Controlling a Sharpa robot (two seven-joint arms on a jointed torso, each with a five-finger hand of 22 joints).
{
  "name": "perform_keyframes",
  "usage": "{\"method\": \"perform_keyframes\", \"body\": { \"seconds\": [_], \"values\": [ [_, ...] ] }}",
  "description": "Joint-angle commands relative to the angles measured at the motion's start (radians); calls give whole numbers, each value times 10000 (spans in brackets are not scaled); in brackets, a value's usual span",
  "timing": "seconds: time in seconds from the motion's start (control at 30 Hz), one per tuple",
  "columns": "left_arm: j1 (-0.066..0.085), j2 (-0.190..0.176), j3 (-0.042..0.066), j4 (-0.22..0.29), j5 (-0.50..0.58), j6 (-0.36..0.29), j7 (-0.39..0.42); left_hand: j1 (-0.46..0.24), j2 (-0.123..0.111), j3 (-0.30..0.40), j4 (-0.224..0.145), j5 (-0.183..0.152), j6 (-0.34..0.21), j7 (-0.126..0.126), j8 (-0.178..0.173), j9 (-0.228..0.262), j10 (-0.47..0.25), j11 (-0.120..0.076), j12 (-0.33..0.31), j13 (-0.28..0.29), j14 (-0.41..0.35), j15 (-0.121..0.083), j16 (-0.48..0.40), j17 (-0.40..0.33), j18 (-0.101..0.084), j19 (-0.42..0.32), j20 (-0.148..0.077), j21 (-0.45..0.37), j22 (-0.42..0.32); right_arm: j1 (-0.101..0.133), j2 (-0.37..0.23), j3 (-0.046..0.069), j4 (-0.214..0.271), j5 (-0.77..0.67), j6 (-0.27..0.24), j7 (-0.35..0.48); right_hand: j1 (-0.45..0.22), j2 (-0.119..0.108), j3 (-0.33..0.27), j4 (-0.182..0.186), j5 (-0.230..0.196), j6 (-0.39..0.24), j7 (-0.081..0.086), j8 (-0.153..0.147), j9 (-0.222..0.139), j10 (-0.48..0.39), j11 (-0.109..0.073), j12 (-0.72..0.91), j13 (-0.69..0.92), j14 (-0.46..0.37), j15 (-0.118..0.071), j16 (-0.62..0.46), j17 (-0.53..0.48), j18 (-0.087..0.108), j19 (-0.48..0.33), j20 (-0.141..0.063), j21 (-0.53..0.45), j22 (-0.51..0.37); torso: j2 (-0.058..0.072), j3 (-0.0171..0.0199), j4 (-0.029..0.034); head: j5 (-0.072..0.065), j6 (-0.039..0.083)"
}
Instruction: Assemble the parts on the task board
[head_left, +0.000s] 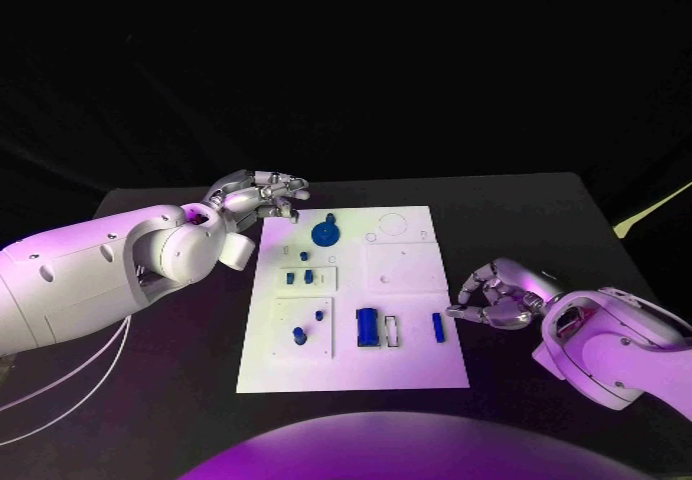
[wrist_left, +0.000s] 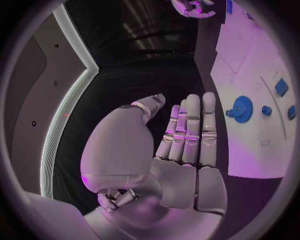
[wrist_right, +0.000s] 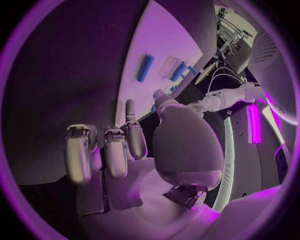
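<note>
White rectangular task board (head_left: 411, 365) mid black table (head_left: 534, 210), small blue parts on it: round disc (head_left: 326, 234) far end, bars (head_left: 369, 327) near end. Left hand (head_left: 260, 195) flat, fingers together, empty, off board's far-left corner. Right hand (head_left: 495, 297) curled, empty, beside right edge.

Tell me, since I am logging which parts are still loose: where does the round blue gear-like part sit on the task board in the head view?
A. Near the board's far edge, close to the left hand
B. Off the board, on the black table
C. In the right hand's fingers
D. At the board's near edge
A: the round blue part lies at the far end of the task board, just beside the left hand.
</note>
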Motion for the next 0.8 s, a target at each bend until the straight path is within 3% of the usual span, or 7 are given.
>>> {"method": "perform_keyframes", "body": {
  "seconds": [0.03,0.37,0.8],
  "values": [
    [5,14,-1,26,-17,87,84,-27,23,-36,27,23,-29,-15,45,15,-68,24,-49,9,-87,-16,-67,14,95,61,-10,-53,-12,-132,44,7,53,-402,-137,-1115,115,-32,-17,65,-44,92,-16,55,25,74,-12,58,394,1041,-69,41,2631,-165,631,-85,32,2357,-11,8,-15,-39,1],
    [4,-18,-9,42,-19,98,77,-27,23,-36,27,23,-29,-15,45,15,-68,24,-49,9,-87,-16,-67,14,95,61,-10,-53,-12,-553,497,7,-78,-790,-361,-1355,135,-3,-1,63,-41,35,-20,23,14,125,-23,93,453,1041,-87,41,2631,-165,632,-105,32,2358,9,13,6,-27,1],
    [4,-55,-11,43,-23,104,58,-21,31,-35,26,23,-19,-17,58,18,-65,23,-48,12,-86,-18,-68,16,96,68,-11,-62,-9,-760,881,10,-146,-944,-654,-1181,337,80,155,48,57,171,-79,80,35,285,-75,217,652,1041,-130,41,2631,-192,686,-150,140,2392,-10,14,-19,2,1]
  ]
}}
